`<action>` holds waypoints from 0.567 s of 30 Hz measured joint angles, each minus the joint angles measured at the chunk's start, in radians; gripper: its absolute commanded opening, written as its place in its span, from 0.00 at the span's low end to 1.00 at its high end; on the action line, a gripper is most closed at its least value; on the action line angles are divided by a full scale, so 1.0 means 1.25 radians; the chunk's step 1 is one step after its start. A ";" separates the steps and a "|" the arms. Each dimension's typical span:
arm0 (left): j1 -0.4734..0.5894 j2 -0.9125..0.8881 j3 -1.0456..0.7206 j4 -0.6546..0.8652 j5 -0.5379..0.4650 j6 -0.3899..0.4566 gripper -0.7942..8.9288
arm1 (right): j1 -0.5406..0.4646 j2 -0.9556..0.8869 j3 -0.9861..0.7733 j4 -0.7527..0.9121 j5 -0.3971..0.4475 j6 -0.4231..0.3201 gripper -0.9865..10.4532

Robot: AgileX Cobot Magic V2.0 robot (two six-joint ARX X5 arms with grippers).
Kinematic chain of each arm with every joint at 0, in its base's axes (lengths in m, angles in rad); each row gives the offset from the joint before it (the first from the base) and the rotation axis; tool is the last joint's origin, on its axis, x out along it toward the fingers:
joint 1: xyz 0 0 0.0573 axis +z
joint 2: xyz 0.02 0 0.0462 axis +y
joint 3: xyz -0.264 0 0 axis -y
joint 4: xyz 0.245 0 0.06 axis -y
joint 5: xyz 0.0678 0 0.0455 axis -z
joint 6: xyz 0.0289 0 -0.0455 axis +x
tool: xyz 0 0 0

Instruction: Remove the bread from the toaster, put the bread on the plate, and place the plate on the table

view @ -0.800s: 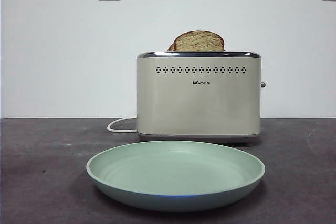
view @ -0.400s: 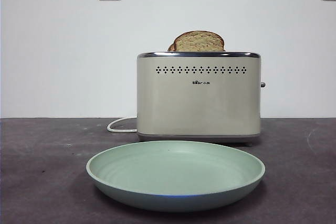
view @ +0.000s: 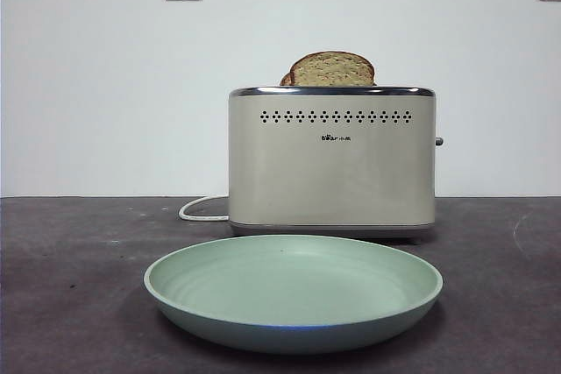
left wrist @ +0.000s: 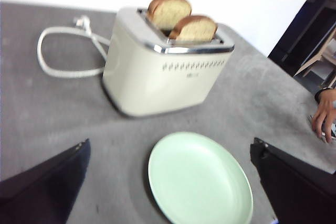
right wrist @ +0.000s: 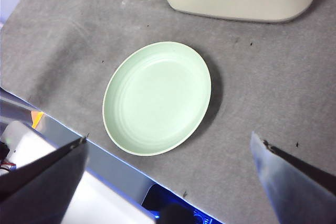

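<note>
We see the bread (view: 332,69) standing in the toaster (view: 331,164) behind the empty plate (view: 293,291) on the table (view: 70,286), our front camera half-hiding a second slice (left wrist: 168,11) that the left wrist reveals, left gripper (left wrist: 168,182) and right gripper (right wrist: 168,174) both spread wide above, a bystander's hand (left wrist: 324,115) cut off at the edge.

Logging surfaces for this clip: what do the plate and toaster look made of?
The plate: probably matte plastic or melamine, pale green, faint concentric rings, no sharp glare. The toaster: cream satin body, painted metal or plastic, unclear which; mirror-like chrome rim on top.
</note>
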 measured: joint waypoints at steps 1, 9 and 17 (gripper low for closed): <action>-0.005 0.011 0.000 0.026 0.000 0.000 0.73 | 0.000 0.001 0.000 0.000 0.000 0.000 0.61; -0.080 0.187 0.007 0.296 0.027 0.000 0.73 | 0.000 0.002 0.000 0.001 0.000 0.001 0.61; -0.182 0.435 0.056 0.495 -0.015 0.000 0.73 | 0.000 0.003 0.000 0.002 0.000 0.001 0.61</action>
